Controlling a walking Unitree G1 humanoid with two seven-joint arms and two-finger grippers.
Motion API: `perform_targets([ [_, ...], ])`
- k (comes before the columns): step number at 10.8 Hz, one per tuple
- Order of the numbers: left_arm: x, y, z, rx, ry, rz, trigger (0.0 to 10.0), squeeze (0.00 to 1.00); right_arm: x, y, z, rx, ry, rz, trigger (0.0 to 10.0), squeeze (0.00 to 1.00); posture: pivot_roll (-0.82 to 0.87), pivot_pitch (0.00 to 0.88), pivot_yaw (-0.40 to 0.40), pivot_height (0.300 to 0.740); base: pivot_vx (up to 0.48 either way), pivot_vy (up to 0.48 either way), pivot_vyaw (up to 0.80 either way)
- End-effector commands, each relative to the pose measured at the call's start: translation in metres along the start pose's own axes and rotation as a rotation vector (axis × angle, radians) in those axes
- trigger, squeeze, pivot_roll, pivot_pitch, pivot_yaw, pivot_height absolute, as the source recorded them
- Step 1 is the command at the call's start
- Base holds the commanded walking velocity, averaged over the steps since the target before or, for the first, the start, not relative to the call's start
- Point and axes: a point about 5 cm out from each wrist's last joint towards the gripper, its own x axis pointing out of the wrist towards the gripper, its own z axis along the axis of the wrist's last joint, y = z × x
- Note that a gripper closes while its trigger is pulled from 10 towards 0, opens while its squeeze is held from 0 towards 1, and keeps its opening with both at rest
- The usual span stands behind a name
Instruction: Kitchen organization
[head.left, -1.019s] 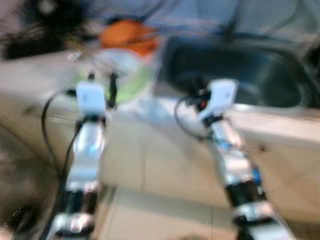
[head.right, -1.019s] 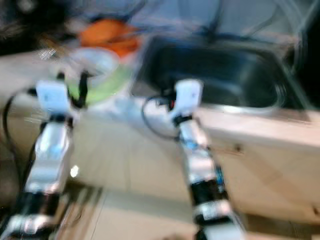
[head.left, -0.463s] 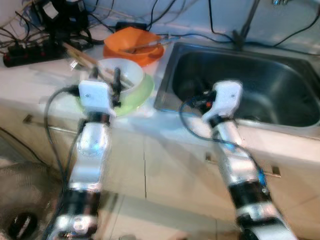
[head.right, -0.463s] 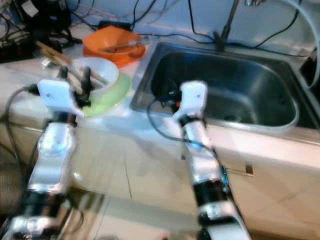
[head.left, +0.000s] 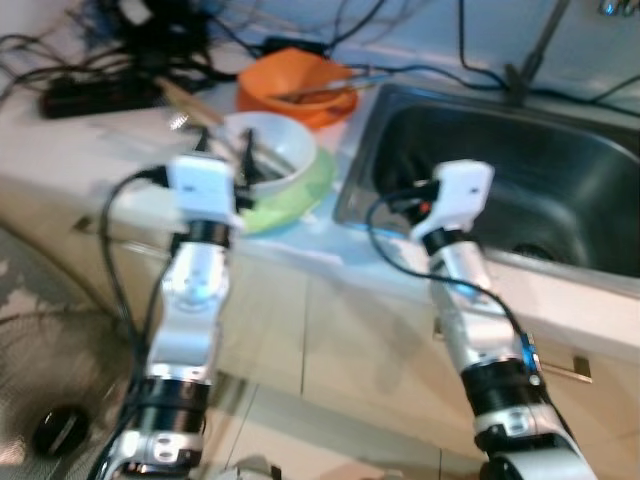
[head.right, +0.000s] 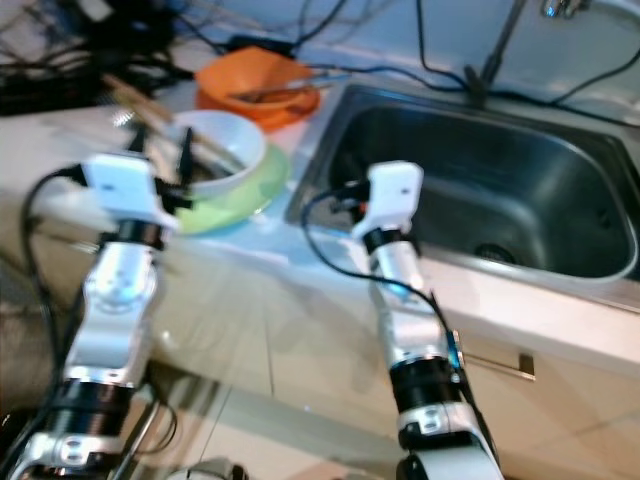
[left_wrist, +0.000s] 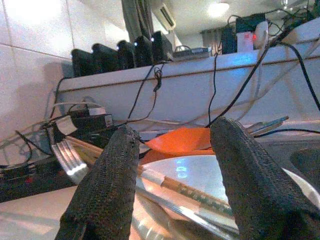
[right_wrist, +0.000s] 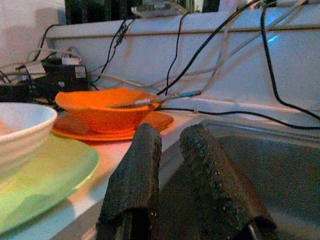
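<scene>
Your left gripper (left_wrist: 172, 165) is raised at the counter edge, just in front of the white bowl (head.left: 268, 163). Its two black fingers (left_wrist: 107, 185) are spread well apart, with nothing between them. The white bowl sits on a light green plate (head.left: 300, 196), and chopsticks (left_wrist: 185, 189) lie across the bowl's rim, along with a fork (left_wrist: 67, 157) pointing out to the side.

Behind the white bowl you see an orange bowl (right_wrist: 102, 110) resting on an orange plate (right_wrist: 150, 122), with a utensil (right_wrist: 155, 99) lying inside the bowl. Both stand on the white countertop (head.left: 90, 140), next to the steel sink (head.right: 490, 190).

Your right gripper (right_wrist: 167, 172) is at the sink's near left corner, over the basin edge. Its fingers are pressed close together, leaving only a narrow gap, and grip nothing.

Black cables (head.right: 450, 45) run along the back wall behind the sink, and a dark power strip (head.left: 95, 95) lies on the counter's far left.
</scene>
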Motion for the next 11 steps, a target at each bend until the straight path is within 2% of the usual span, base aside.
perform_targets([
  [1,0.0016,0.0013,0.0037,0.006,-0.012,0.000,10.0,0.00,0.0003,0.0010,0.0007,0.002,-0.005,0.000,10.0,0.00,0.09,0.091,-0.031,0.740,0.000,0.000,0.58],
  [3,0.0016,0.0018,0.0037,0.007,-0.011,0.003,10.0,0.00,-0.0001,0.0010,0.0004,0.003,-0.004,0.000,10.0,0.00,0.09,0.091,-0.032,0.740,0.000,0.000,0.58],
  [8,0.0020,0.0019,0.0010,0.015,0.011,-0.003,10.0,0.00,0.0006,-0.0003,-0.0008,0.023,0.005,-0.014,10.0,0.00,0.09,0.092,-0.032,0.740,0.000,0.000,0.00],
  [11,0.0020,0.0030,0.0015,0.017,0.009,0.002,10.0,0.00,0.0006,0.0010,-0.0002,0.010,0.001,-0.005,10.0,0.00,0.09,0.093,-0.031,0.740,0.279,0.000,0.00],
])
